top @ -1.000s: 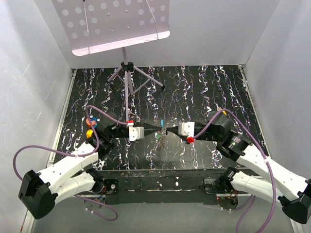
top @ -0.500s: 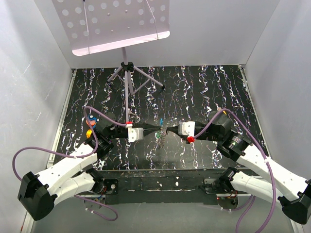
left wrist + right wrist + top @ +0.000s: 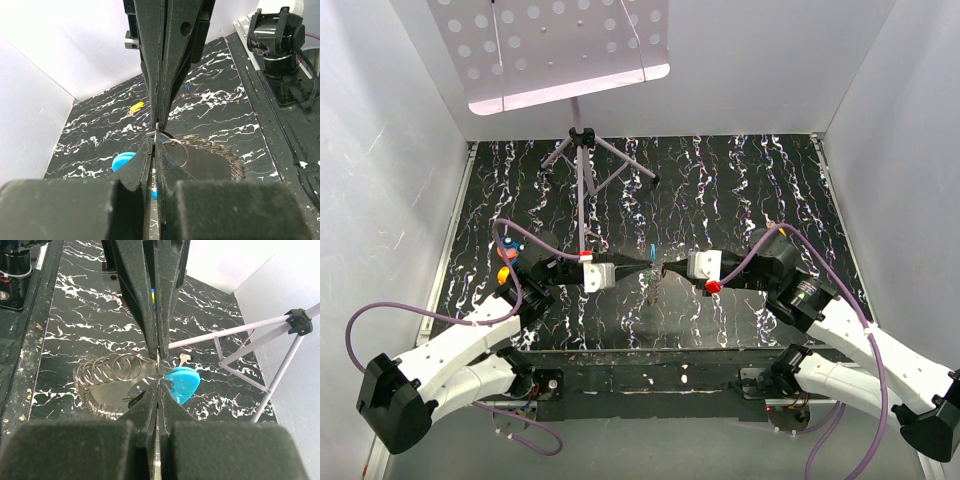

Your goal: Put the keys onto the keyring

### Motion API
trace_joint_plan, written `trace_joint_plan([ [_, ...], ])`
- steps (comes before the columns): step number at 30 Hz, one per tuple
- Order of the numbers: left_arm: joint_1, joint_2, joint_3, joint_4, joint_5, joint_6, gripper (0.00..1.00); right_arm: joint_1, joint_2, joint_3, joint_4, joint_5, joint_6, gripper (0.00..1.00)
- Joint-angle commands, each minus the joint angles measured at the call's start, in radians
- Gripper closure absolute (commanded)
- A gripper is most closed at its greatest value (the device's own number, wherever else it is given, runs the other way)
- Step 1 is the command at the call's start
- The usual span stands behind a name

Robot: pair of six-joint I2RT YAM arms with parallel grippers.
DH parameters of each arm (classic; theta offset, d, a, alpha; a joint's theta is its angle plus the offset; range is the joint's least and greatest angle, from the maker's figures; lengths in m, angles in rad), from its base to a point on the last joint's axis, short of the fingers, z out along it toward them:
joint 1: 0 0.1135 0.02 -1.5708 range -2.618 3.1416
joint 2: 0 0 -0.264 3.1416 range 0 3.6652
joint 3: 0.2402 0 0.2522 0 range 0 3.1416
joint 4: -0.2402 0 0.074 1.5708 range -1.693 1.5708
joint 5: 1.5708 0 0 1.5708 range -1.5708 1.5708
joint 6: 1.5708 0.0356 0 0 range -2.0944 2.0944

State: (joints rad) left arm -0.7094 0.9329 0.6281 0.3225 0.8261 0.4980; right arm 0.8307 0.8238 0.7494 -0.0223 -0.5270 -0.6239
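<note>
The keyring hangs between my two grippers above the mat: a bright blue tag (image 3: 184,382), a thin metal ring (image 3: 158,358) and a grey coil of linked rings (image 3: 97,377). In the top view only its blue tag (image 3: 651,251) shows clearly. My left gripper (image 3: 642,269) and right gripper (image 3: 668,268) meet tip to tip, both shut on the thin ring (image 3: 157,131). The coil (image 3: 220,152) and blue tag (image 3: 121,161) hang below. One small pale key (image 3: 184,359) lies on the mat beyond the tag. Other keys do not show.
A music stand's tripod (image 3: 582,160) stands at the back middle, with its perforated tray (image 3: 560,50) overhead. One tripod leg (image 3: 235,331) reaches close behind the grippers. White walls close in the marbled mat (image 3: 740,190) on three sides.
The left gripper has stayed in place. Both grippers stay tip to tip on the ring.
</note>
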Motion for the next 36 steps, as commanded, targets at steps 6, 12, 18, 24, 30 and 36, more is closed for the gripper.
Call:
trace_joint_plan([
  [6, -0.002, -0.002, -0.001, 0.041, 0.013, -0.004, 1.0, -0.002, -0.014, 0.025, 0.062, -0.019, 0.021, 0.99],
  [12, -0.004, 0.001, -0.001, 0.046, 0.016, -0.009, 1.0, -0.002, -0.014, 0.022, 0.067, -0.021, 0.026, 0.99],
  [18, -0.004, 0.003, -0.001, 0.047, 0.016, -0.01, 1.0, -0.002, -0.012, 0.024, 0.068, -0.025, 0.029, 0.99],
  [24, -0.004, 0.004, 0.001, 0.046, 0.016, -0.009, 1.0, -0.002, -0.012, 0.021, 0.073, -0.027, 0.03, 0.99],
  [30, -0.004, 0.012, 0.004, 0.043, 0.03, -0.01, 1.0, -0.002, -0.012, 0.022, 0.078, -0.027, 0.033, 0.99],
  [36, -0.002, 0.017, 0.005, 0.041, 0.042, -0.015, 1.0, -0.002, -0.014, 0.021, 0.082, -0.036, 0.043, 0.99],
])
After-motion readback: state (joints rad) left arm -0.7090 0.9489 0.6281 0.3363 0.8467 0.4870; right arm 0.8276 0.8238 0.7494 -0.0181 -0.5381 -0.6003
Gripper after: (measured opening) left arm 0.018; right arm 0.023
